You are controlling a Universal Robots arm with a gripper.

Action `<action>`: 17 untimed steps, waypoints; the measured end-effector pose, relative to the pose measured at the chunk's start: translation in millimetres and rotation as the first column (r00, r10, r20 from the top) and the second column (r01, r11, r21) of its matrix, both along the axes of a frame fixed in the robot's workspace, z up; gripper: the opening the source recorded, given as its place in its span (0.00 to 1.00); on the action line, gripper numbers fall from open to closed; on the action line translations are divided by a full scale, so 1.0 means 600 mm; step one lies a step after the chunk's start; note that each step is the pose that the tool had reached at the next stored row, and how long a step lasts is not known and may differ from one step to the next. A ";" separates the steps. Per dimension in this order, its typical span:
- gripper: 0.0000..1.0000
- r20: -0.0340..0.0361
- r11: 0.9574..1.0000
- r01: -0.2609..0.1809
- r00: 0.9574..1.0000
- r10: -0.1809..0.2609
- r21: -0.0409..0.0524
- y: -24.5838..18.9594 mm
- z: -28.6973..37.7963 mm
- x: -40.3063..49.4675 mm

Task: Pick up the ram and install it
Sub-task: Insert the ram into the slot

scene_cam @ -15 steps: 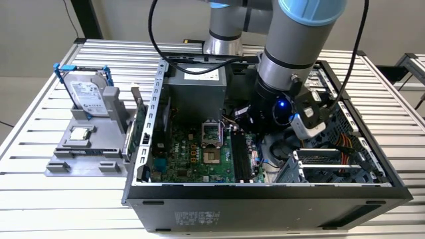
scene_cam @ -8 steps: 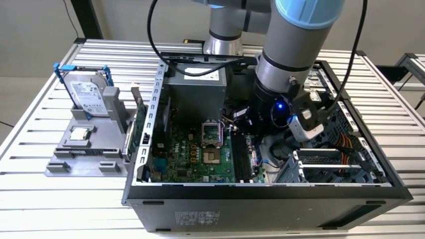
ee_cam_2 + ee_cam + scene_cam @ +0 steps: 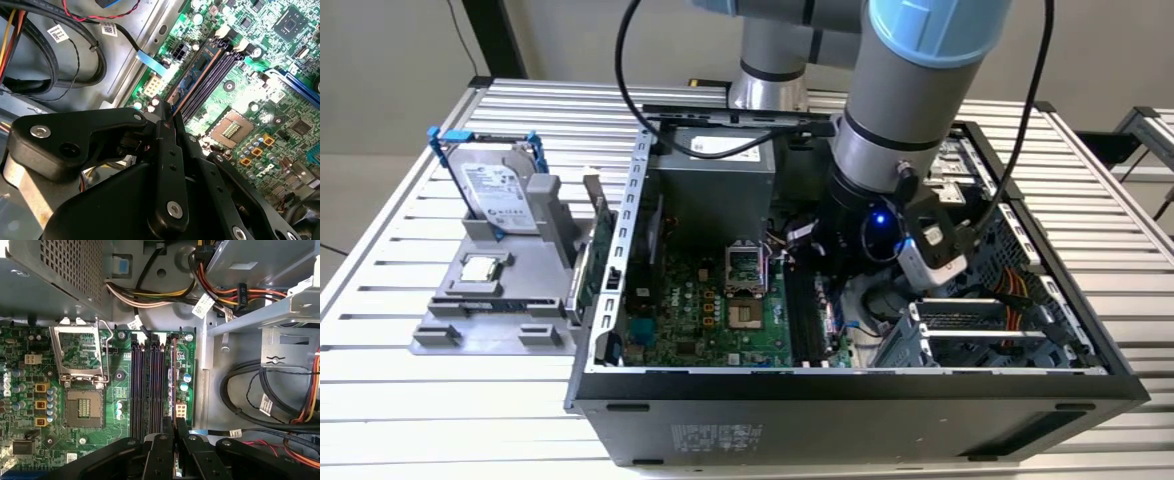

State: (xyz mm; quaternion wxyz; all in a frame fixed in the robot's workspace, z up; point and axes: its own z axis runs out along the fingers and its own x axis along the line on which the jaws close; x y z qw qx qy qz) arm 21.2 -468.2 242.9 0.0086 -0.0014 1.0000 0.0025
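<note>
The ram [image 3: 173, 370] is a slim dark board with a blue label, held on edge above and beside the memory slots, on the side away from the CPU socket. In the second wrist view the ram [image 3: 197, 70] runs beside the empty black slots [image 3: 220, 65]. My gripper [image 3: 175, 427] has its black fingers closed on the middle of the stick. In the second wrist view the gripper [image 3: 169, 114] meets the board's edge the same way. My arm's wrist [image 3: 887, 200] reaches down into the open computer case.
The open CPU socket [image 3: 82, 410] lies beside the slots. Cable bundles [image 3: 260, 400] and a metal drive cage [image 3: 280, 305] crowd the other side. Outside the case, a grey stand holds a hard drive in a blue frame [image 3: 500, 190] and a square silver chip [image 3: 480, 268].
</note>
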 end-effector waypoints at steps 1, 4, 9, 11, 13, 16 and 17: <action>0.00 0.000 1.000 0.000 1.000 0.000 0.000 -0.0002 -0.001 0.000; 0.00 0.000 1.000 0.000 1.000 0.000 -0.001 -0.0015 -0.004 0.000; 0.00 0.000 1.000 0.000 1.000 0.000 -0.001 -0.0035 -0.009 -0.001; 0.00 0.000 1.000 0.000 1.000 0.000 -0.002 -0.0038 -0.011 -0.002; 0.00 0.000 1.000 0.000 1.000 0.000 -0.002 -0.0039 -0.013 -0.002; 0.00 0.000 1.000 0.000 1.000 0.000 -0.003 -0.0040 -0.015 -0.003; 0.00 0.000 1.000 0.000 1.000 0.000 -0.004 -0.0042 -0.016 -0.003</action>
